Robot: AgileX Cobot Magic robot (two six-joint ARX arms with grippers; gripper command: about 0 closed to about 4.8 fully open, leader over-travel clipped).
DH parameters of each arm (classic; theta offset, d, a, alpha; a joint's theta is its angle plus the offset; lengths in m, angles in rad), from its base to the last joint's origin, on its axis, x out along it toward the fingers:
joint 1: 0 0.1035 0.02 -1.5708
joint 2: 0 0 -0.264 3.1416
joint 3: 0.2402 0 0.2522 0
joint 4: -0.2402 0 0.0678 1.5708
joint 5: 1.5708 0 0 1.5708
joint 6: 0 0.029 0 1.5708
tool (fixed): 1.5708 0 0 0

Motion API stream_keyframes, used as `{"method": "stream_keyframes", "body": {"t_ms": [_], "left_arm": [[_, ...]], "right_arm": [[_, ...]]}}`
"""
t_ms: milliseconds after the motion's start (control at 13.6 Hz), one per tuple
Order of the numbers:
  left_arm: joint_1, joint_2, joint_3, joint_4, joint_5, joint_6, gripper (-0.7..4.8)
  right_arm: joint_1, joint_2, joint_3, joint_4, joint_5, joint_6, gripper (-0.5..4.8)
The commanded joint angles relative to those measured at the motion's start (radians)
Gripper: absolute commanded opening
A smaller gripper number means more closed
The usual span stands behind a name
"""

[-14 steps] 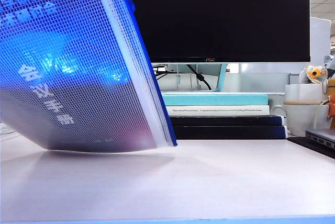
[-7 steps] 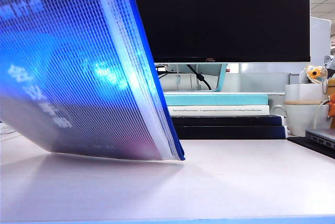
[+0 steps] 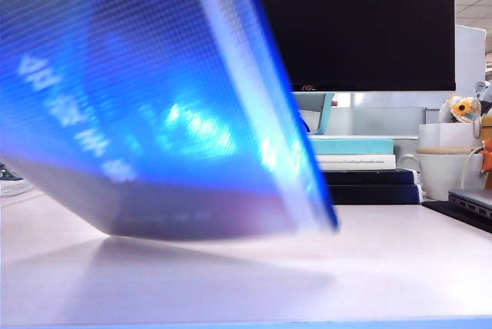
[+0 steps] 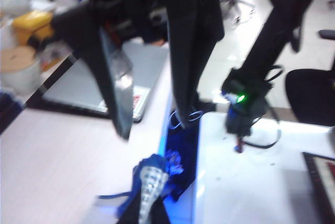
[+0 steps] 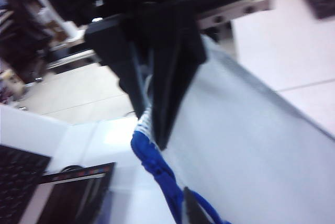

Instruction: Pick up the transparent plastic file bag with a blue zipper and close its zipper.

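Two pincers are in view, each in its own wrist camera only. The right pincer (image 5: 152,130) has its fingers drawn close together on the edge of the file bag (image 5: 235,140), with the pale rim caught between them and the zipper (image 5: 152,164) running on just past the tips. The left pincer (image 4: 154,124) reads as open. Its picture is badly blurred, and whether it grips anything cannot be told. A blue, grid-textured piece of the file bag (image 4: 149,185) lies just beyond its fingertips.

Seen from the room, the file bag (image 3: 154,114) hangs in front of the monitor (image 3: 361,21) and covers that screen's left part. It is tilted, and its lowest corner is just clear of the counter (image 3: 346,267), with a shadow beneath. The zipper (image 3: 307,152) forms the bag's edge nearest the monitor's middle. White print shows through the mesh but is too blurred to read.

Under the monitor lies a stack of books (image 3: 361,161). Right of the monitor stands a white mug (image 3: 446,171).
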State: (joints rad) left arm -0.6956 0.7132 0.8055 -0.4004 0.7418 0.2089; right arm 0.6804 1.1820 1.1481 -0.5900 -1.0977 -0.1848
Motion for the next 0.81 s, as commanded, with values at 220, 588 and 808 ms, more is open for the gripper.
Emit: {"method": "stream_keyframes", "body": {"t_ms": [220,588,808], "left_arm": [[-0.001,-0.002,0.006,0.104,0.095,-0.027,-0.06],[-0.001,0.021,0.006,0.209,0.093,-0.09,-0.06],[-0.001,0.019,0.007,0.204,0.116,-0.116,-0.06]], "right_arm": [[0.001,-0.004,0.005,-0.005,-0.032,-0.003,1.78],[0.009,-0.004,0.004,0.016,-0.035,-0.011,-0.01],[0.006,-0.004,0.004,-0.013,0.105,-0.058,-0.01]]}}
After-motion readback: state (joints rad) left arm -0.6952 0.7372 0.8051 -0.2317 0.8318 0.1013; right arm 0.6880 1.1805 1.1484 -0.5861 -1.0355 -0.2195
